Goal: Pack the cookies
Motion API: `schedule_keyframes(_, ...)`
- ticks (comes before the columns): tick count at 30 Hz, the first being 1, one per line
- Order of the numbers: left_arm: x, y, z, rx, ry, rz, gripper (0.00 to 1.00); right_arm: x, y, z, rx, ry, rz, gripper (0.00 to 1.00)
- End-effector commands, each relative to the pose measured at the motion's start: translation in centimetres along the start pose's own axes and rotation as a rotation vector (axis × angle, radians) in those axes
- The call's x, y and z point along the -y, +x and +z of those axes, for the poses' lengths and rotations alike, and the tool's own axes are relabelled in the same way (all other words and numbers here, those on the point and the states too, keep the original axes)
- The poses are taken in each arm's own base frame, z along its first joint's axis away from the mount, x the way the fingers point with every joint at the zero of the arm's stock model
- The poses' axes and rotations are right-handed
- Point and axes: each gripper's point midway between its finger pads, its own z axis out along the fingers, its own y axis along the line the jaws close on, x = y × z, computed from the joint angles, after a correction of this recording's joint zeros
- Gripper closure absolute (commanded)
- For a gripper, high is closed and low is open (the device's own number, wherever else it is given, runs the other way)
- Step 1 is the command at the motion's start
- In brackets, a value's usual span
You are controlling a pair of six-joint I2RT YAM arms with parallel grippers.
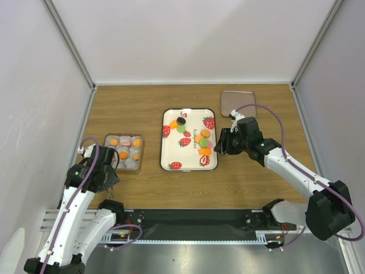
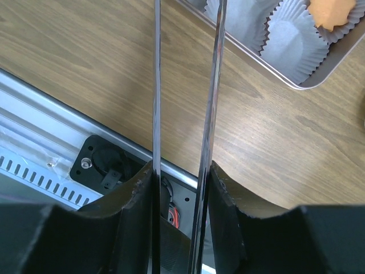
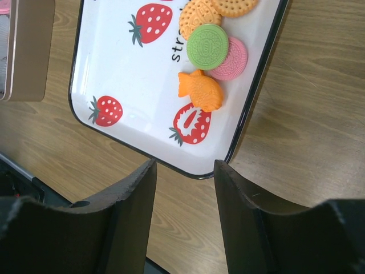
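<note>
the wooden bench carries everything, and the two arms reach out from its near edge. the left arm bends up toward the near left corner of the box; the right arm stretches across to the right rim of the tray. the white tray with strawberry prints lies in the middle of the bench. a metal box lined with white paper cups sits well to its left, and a brownish lid lies flat beyond the tray's far right corner.

the left gripper hangs over bare bench just beside the box, its jaws a little apart with nothing between them. the right gripper hovers above the tray's near right edge, jaws parted wider and holding nothing.

the cookies are split: orange, green and pink ones cluster on the tray's right side, a black one lies near the tray's far edge, and several orange and pink ones lie in the box's cups.
</note>
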Motion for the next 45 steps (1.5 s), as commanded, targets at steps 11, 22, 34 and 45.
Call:
schedule_keyframes(11,-0.6,0.2,0.4,0.009,-0.031,-0.057,0.55,-1.9,-1.9,-1.0,0.065,-0.062,-0.021,0.49)
schedule_keyframes(22,-0.6,0.0,0.3,0.020,-0.028,-0.064,0.52,-2.0,-1.8,-1.0,0.064,-0.063,-0.023,0.49)
schedule_keyframes(34,2.6,-4.3,-4.2,0.100,0.126,-0.010,0.55,-1.4,-2.0,-0.8,0.072,-0.027,-0.024,0.49)
schedule_keyframes(45,15.6,-4.4,-6.7,0.120,0.353,0.254,0.53,0.7,-2.5,-0.7,0.093,0.082,-0.026,0.49)
